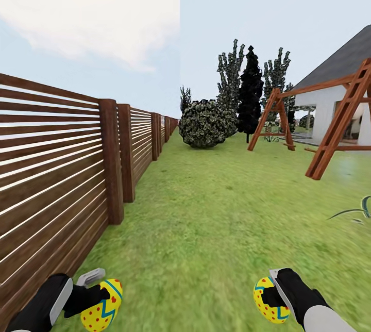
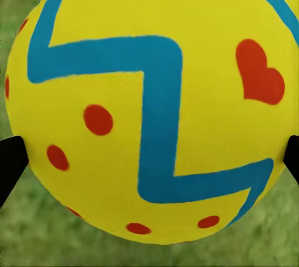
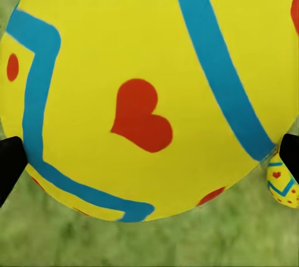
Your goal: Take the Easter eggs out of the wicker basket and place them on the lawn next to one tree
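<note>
Two of the three eggs are out of the basket. The left gripper is clenched on one Easter egg, and the right gripper is clenched on a second egg, both low over the lawn beside the fence. Another egg appears small in the right wrist view. I judge that placing them by a tree is still left.

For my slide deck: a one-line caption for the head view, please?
Both grippers carry a yellow Easter egg, left and right, over the lawn beside a slatted fence.
</note>
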